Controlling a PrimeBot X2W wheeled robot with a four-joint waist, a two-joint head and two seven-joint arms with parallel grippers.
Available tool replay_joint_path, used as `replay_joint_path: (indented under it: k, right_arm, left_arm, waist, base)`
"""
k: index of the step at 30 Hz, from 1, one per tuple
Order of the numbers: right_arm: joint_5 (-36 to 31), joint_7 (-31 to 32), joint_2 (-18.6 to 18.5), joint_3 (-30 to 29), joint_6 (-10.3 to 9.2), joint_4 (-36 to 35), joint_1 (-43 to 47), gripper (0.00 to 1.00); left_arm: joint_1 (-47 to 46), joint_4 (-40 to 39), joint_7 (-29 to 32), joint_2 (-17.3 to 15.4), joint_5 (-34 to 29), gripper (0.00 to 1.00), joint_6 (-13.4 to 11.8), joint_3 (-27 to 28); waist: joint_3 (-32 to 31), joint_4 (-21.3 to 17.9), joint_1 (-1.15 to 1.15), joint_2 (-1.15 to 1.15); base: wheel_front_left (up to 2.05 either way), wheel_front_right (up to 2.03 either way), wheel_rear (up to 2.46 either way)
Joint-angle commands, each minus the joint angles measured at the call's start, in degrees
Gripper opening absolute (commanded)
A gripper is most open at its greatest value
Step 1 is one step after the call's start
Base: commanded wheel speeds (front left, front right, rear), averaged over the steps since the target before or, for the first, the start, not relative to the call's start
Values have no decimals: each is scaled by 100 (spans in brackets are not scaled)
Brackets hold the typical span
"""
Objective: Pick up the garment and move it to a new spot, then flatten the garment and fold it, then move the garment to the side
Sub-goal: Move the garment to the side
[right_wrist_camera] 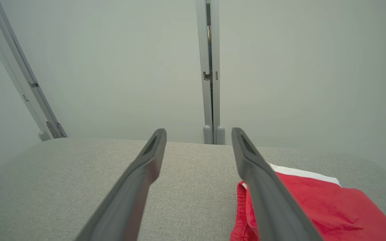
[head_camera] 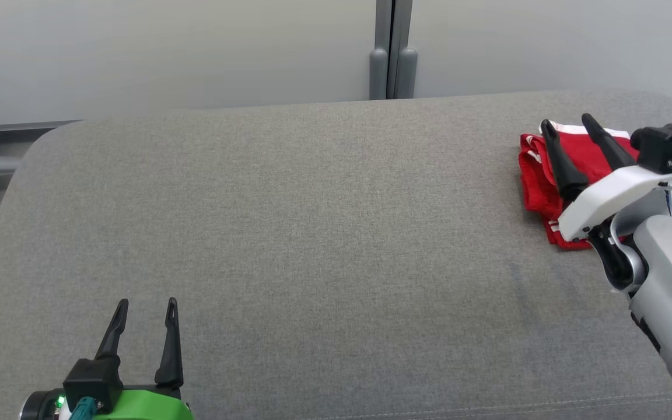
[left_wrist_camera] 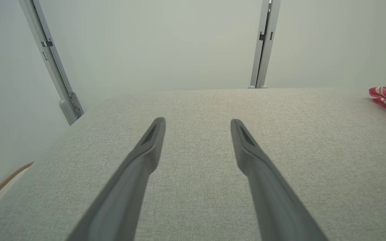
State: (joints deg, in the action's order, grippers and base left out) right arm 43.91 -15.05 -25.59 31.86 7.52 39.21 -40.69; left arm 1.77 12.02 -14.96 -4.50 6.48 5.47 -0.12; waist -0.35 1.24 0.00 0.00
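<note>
Open grey cushion (head_camera: 312,233) across the middle, red garment (head_camera: 535,186) at far right.

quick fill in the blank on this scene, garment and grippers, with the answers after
The garment is ____ with white trim.
It lies on a ____ padded surface, toward the robot's right.
The left gripper and the right gripper both stand ____.
The gripper nearer the garment is the ____ one.
Missing words: red; grey; open; right.

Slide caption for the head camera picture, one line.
Folded red garment lies far right on the grey upholstered surface, open right gripper over it; open left gripper at lower left.
</note>
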Motion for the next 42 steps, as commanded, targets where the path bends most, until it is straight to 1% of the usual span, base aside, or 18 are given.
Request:
replay_joint_path:
  k: [1,3,7,11,13,17,25,32,38,42]
  right_arm:
    - [-141,-19,44,-134,-7,-79,158,100]
    - [-544,-20,197,-483,-7,-310,497,100]
    - [-1116,-19,513,-1260,-7,-725,1098,100]
    - [-1702,-19,787,-1698,-7,-1071,1673,100]
    - [-1941,-20,863,-1765,-7,-1167,1869,100]
    - [-2101,-19,1068,-2039,-7,-1380,2238,100]
    - [-2433,-20,1303,-2222,-7,-1939,2762,100]
    - [-2734,-20,1528,-2594,-7,-2542,3404,100]
    - [-2885,-20,1665,-2792,-6,-2673,3669,100]
    - [-3017,-20,1664,-2850,-6,-2668,3728,100]
  left_arm:
    - [93,-22,-24,-24,27,100,-43,15]
    - [140,-16,-24,-24,40,100,-52,58]
    - [205,-16,-24,-9,51,100,-98,122]
    - [311,-30,-24,3,77,100,-122,203]
    - [359,-33,-24,10,89,100,-132,240]
    - [395,-41,-24,18,90,100,-132,277]
    - [431,-115,-24,22,58,100,-117,344]
    - [476,-183,-24,44,73,100,-118,415]
    - [509,-237,-24,56,107,100,-83,456]
    - [576,-247,-24,2,65,100,-37,435]
  waist:
    - [-50,-16,0,0]
    - [-89,-45,0,0]
    - [-181,-132,0,0]
    - [-249,-251,0,0]
    - [-272,-309,0,0]
    - [-305,-376,0,0]
    - [-336,-530,0,0]
    - [-392,-535,0,0]
    - [-373,-535,0,0]
    - [-362,-541,0,0]
  base:
    - [0,0,0]
    - [0,0,0]
    - [0,0,0]
    - [0,0,0]
    - [0,0,0]
    - [0,0,0]
    - [0,0,0]
    - [0,0,0]
    - [0,0,0]
    - [0,0,0]
